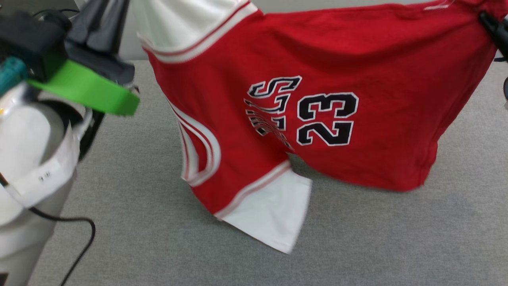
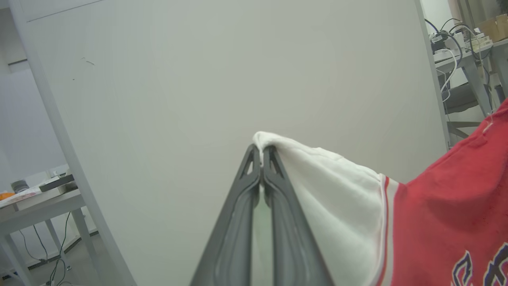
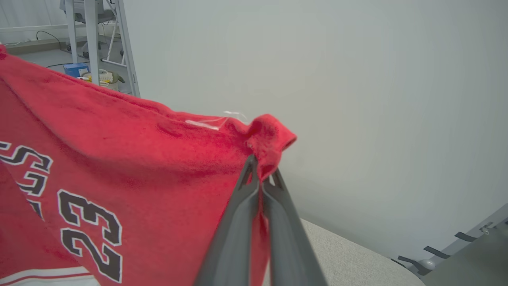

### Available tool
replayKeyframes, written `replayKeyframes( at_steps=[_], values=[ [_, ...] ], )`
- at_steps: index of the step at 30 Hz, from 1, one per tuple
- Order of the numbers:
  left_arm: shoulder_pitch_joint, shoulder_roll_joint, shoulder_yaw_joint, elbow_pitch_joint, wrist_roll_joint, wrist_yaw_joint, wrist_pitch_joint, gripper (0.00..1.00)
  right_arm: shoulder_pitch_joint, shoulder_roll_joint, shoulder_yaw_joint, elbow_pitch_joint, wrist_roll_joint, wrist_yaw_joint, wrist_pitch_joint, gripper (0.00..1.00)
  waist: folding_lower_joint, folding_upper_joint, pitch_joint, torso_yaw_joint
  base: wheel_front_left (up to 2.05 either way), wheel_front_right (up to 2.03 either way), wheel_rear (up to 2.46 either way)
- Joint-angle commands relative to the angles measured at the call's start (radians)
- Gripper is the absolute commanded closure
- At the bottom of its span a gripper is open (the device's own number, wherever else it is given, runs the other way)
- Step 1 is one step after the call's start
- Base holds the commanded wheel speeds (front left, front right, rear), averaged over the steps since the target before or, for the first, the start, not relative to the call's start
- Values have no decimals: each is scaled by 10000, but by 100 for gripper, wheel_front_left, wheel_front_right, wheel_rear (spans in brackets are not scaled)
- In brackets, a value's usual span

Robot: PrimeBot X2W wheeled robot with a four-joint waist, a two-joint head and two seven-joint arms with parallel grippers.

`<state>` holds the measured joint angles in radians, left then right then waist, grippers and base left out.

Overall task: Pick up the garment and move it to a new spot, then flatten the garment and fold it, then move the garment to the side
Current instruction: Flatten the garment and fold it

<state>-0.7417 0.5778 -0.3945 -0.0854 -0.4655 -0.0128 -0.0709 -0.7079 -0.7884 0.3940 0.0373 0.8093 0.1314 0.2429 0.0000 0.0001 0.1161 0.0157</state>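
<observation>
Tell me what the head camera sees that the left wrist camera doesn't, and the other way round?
Head view: the black number 23 on the garment, its lower white sleeve hanging down, and the grey table underneath.
Left wrist view: the left hand pinched shut on the upper white sleeve, a pale wall panel and a desk with cables.
Both: the garment's red body and that upper sleeve's striped trim.

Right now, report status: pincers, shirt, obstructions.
Left pincer shut on white sleeve. Right pincer shut on red corner. Shirt hangs spread over table. No obstruction seen.
</observation>
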Motion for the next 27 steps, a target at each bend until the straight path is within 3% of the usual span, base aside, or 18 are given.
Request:
replayKeyframes(
  at_steps=[1,13,27],
  values=[
    [-536,15,-41,138,158,-129,72,100,-242,136,-148,-114,-127,-7,62,100,0,-1,86,-55,0,0,0],
    [-4122,-709,-355,1640,160,-753,559,100,-2517,626,-490,121,-356,-7,699,100,0,-1,1263,-259,0,0,0],
    [-9528,-1060,-798,4364,803,-1097,838,100,-7710,1538,322,3401,-1214,-7,158,100,0,-1,3866,-688,0,0,0]
  ],
)
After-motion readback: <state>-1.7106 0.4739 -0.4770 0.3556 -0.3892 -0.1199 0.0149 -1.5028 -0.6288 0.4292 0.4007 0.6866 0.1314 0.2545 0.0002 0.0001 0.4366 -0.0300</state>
